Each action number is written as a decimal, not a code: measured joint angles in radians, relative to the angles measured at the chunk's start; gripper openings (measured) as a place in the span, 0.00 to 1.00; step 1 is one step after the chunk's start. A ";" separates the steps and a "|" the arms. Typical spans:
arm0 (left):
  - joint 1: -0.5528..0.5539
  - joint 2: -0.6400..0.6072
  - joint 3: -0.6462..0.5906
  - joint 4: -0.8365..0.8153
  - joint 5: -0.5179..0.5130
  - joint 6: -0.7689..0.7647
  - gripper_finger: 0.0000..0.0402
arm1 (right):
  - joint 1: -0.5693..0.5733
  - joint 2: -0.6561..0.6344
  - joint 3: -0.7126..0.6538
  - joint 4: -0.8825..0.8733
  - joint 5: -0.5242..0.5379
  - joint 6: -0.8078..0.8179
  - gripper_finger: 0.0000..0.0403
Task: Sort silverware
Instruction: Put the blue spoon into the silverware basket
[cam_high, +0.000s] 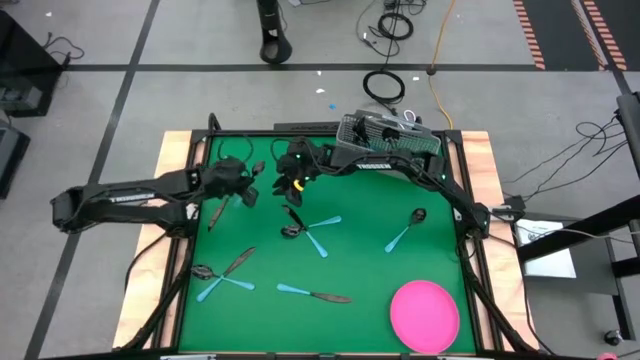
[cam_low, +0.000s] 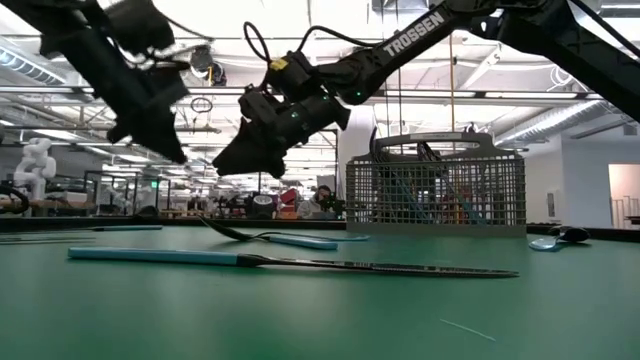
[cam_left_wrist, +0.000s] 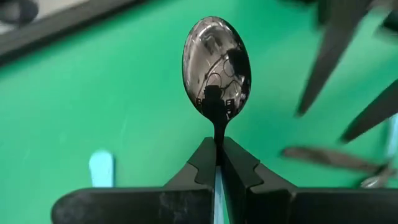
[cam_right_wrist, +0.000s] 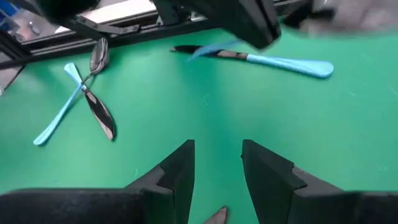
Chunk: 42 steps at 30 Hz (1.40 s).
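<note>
A green mat (cam_high: 350, 265) covers the table, framed by pale wood, and beyond it the low view looks into a wide workshop hall with ceiling lights.

The left gripper (cam_left_wrist: 216, 163) is clamped tight on the neck of a spoon (cam_left_wrist: 216, 65), whose dark, mirror-like bowl sticks out past the fingertips while a sliver of its light blue handle shows between the fingers (cam_left_wrist: 244, 171). In the high view this gripper (cam_high: 245, 188) sits over the back-left part of the mat, well to the left of the grey wire-mesh caddy (cam_high: 388, 135) that stands at the back edge. The right gripper (cam_high: 292, 180) reaches leftward from beside the caddy and hangs above the mat just beside the left one; its fingers (cam_right_wrist: 177, 171) stand apart with only bare green between them, holding nothing.

The rest of the silverware (cam_high: 300, 250) lies scattered on the mat in front of the caddy. Nearest, a few crossed pieces (cam_high: 312, 232) lie below the grippers. A single spoon (cam_high: 405, 230) lies straight out from the caddy, toward the front. Farther off to the front left, a crossed group (cam_high: 222, 275) rests near the mat's left side, and a knife (cam_high: 312, 293) lies flat between that group and the pink plate (cam_high: 425, 315), which sits in the front-right corner. Blue handles already stand inside the caddy (cam_low: 437, 190).
</note>
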 joint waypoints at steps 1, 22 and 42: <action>0.000 -0.023 0.000 0.010 0.001 0.012 0.02 | -0.001 0.000 0.000 0.004 0.000 0.005 0.31; -0.002 -0.352 -0.292 0.642 0.130 0.066 0.01 | -0.001 0.000 0.000 0.304 -0.098 0.101 0.31; -0.002 -0.360 -0.360 0.855 0.212 0.093 0.01 | 0.011 0.000 0.000 0.483 -0.104 0.186 0.31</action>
